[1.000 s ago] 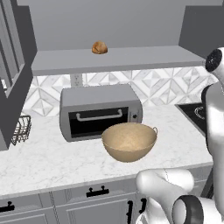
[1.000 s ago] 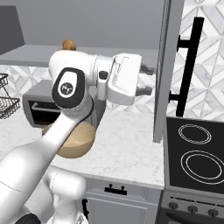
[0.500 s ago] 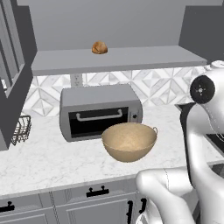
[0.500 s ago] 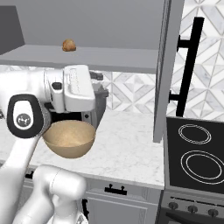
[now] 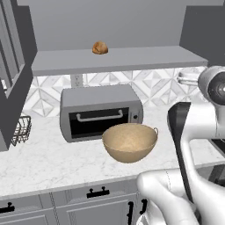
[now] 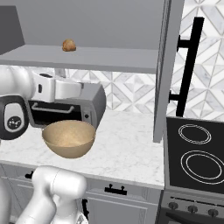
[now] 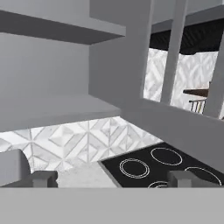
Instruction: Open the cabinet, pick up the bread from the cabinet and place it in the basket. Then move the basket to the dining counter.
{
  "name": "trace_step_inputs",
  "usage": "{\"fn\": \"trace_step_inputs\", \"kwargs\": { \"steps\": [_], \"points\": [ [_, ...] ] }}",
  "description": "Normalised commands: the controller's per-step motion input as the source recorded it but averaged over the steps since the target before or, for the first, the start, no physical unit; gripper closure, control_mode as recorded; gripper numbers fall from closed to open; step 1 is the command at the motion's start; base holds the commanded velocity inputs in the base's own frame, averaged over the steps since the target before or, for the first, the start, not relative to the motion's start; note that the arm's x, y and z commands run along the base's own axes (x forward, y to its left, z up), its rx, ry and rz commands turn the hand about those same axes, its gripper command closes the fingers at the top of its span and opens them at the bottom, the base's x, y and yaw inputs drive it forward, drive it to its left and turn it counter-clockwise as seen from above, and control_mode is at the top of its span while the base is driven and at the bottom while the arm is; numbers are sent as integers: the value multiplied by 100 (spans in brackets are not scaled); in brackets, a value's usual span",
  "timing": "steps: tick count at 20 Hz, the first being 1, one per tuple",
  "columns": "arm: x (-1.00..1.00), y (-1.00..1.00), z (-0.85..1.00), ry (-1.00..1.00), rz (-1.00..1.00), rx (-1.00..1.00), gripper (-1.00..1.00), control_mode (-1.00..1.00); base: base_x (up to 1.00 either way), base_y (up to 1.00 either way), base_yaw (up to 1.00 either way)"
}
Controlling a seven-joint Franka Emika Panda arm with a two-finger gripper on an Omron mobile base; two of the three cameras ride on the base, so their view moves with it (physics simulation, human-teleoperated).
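Bread [image 5: 100, 48] sits alone on the cabinet [image 5: 118, 59] shelf, toward its left half, nothing touching it. We see it in the right base view too [image 6: 68, 45], on the same grey shelf [image 6: 87, 57].

Our tool [image 7: 109, 179]: fingertips [image 7: 43, 178] stand wide apart at the bottom of the hand view, nothing between them, nothing gripped. It looks out across the front of the shelf toward a black cooktop [image 7: 162, 164] and the patterned backsplash [image 7: 83, 140]. One open cabinet door [image 7: 175, 57], framed glass, hangs above and ahead of the tool on the cooktop side. In the right base view that door [image 6: 168, 65] stands edge-on with its black bar handle [image 6: 190, 65] over the cooktop [image 6: 194, 151].

Basket [image 5: 130, 142] rests upright on the marble surface [image 5: 48, 165], just in front of the toaster oven [image 5: 100, 112], and it holds nothing. Bread is well above it and a bit to the left in the left base view. Basket [image 6: 68, 138] shows below the arm's wrist in the right base view, apart from it.

Relative to the tool, bread is higher and off to the side away from the cooktop; basket is lower, same side. A dark wire basket [image 5: 21, 128] sits at the far end of the surface, well apart from our tool.
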Motion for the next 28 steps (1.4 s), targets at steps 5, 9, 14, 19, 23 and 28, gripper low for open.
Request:
{"fn": "trace_step_inputs", "kwargs": {
  "steps": [5, 9, 14, 19, 23, 28],
  "points": [
    [59, 86, 0, 31, 55, 18, -100, -100, 0, 0, 0],
    [45, 88, 0, 17, 55, 14, -100, -100, 0, 0, 0],
    [20, 62, -5, 2, 49, 11, -100, -100, 0, 0, 0],
    [7, 18, -3, -5, 13, -1, -100, -100, 0, 0, 0],
    [36, 0, -5, -24, 2, -1, -100, -100, 0, 0, 0],
    [75, 0, -15, -19, 8, 2, -100, -100, 0, 0, 0]
  ]
}}
